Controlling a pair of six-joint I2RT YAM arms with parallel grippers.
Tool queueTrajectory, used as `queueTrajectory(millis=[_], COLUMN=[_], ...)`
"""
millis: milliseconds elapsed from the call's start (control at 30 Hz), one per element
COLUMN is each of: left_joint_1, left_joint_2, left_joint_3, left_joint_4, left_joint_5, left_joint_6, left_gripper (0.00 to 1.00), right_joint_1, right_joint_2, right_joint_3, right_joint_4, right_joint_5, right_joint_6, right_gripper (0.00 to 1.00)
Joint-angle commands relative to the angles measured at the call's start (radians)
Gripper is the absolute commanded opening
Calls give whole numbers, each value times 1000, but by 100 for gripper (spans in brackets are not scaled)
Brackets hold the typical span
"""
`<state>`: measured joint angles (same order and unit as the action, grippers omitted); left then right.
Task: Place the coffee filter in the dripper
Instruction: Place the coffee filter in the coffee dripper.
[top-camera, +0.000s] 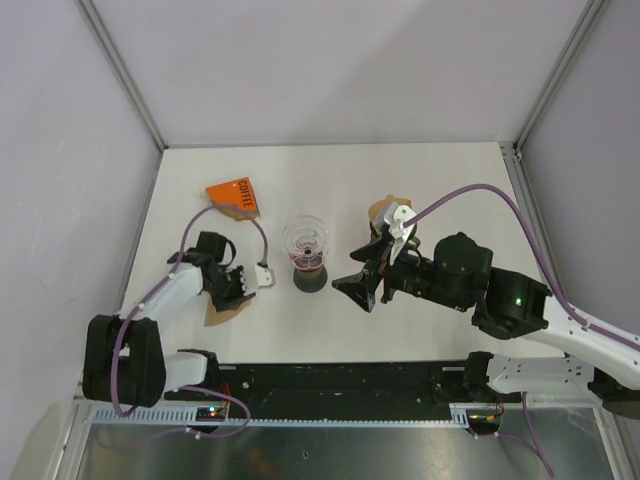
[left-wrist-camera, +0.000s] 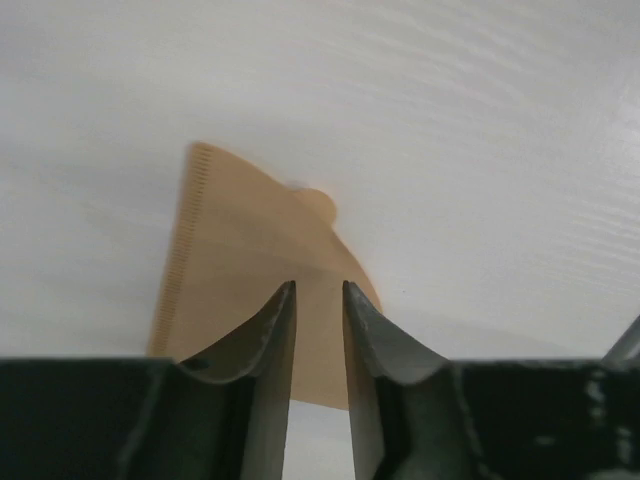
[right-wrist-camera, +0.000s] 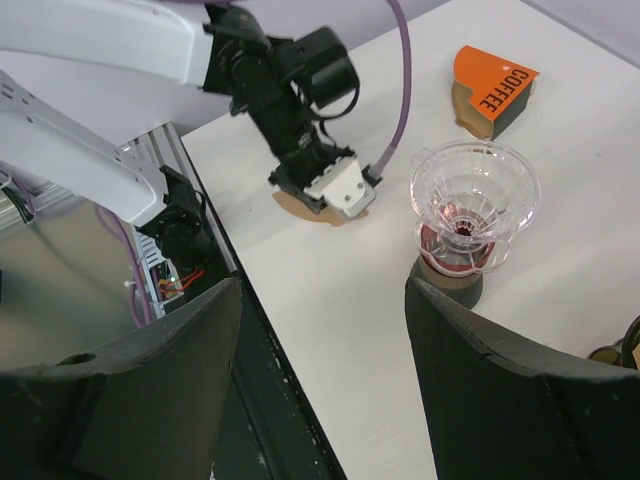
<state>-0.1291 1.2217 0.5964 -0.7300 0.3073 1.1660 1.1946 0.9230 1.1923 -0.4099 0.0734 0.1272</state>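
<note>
In the top view, the coffee filter (top-camera: 213, 314) is being largely covered by the left gripper (top-camera: 233, 288), and whether it is being pinched cannot be told. A brown object (top-camera: 381, 210) is being partly hidden behind the right arm (top-camera: 460, 270).

Only readable text: "COFFEE", in capitals, on the top face of the orange wedge-shaped box (top-camera: 233, 196); legible in top and right wrist views

The white table (top-camera: 300, 185) carries a flat brown filter (left-wrist-camera: 250, 240) on its left side, a clear dripper (top-camera: 305, 240) on a dark base (top-camera: 309, 279) mid-table, and an orange pack (top-camera: 233, 196) farther back.
</note>
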Motion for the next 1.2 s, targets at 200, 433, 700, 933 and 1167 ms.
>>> queueTrajectory(millis=[200,433,700,933,1167], left_joint_1=[125,110,-20,3,22], left_joint_2=[125,96,184,359,306], left_joint_3=[284,161,-28,-28,94], left_joint_4=[-264,-112,142,153,48], left_joint_5=[140,68,-63,-109,18], left_joint_6=[90,164,44,18,-101], left_gripper=[99,100,99,5,0], right_joint_1=[9,10,15,15,17], right_joint_2=[-12,-13,-21,-33,-38], right_joint_3=[7,1,-12,-12,-11], right_joint_4=[16,29,33,41,43], right_joint_5=[8,-4,2,14,22], right_joint_6=[9,10,18,11,22], right_gripper=[71,71,71,71,71])
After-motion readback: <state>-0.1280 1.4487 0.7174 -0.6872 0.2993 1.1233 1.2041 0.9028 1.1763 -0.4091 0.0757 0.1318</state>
